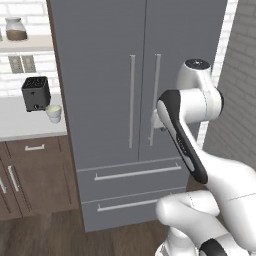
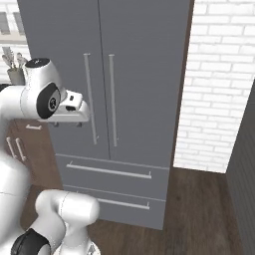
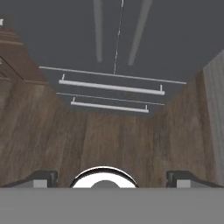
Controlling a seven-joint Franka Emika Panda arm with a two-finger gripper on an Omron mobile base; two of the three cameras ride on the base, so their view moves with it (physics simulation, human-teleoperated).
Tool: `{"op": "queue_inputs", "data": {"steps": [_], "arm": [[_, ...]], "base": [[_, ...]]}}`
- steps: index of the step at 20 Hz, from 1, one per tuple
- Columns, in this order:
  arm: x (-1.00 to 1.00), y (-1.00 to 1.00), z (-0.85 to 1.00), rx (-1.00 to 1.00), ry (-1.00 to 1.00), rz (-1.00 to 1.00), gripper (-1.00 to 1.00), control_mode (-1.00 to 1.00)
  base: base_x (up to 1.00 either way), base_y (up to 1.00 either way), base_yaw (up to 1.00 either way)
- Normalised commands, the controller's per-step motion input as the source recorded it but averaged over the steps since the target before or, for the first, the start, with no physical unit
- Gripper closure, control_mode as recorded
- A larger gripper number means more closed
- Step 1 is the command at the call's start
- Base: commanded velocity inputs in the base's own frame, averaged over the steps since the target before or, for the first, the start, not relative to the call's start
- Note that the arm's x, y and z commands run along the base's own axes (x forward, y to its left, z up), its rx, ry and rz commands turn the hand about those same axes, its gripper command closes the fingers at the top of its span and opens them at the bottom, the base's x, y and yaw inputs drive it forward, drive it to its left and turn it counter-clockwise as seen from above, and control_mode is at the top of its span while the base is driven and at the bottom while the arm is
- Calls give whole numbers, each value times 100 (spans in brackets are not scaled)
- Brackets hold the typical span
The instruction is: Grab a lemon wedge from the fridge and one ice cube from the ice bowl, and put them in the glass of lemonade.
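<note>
Nothing of the task is judged done: both doors of the fridge (image 1: 125,75) are shut, the glass of lemonade (image 1: 54,113) is seen on the desk (image 1: 20,122) at far left, and the claw (image 3: 111,177) is held wide and empty.

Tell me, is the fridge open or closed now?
Closed: both doors of the fridge sit flush, only a thin seam between the two handles.

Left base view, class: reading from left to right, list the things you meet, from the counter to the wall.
Black toaster → glass of lemonade → fridge's left door handle → fridge's right door handle → robot arm → dark brick wall.
</note>
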Motion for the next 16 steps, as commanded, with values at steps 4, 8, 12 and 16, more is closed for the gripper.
{"op": "queue_inputs", "data": {"steps": [4,8,12,16], "arm": [[4,0,0,0,-9,0,-100,-100],[31,0,0,0,-10,0,-100,-100],[90,0,-5,-1,-18,0,-100,-100],[100,15,-17,0,-7,0,-100,-100]], "base": [[0,0,0],[0,0,0],[0,0,0],[0,0,0]]}}
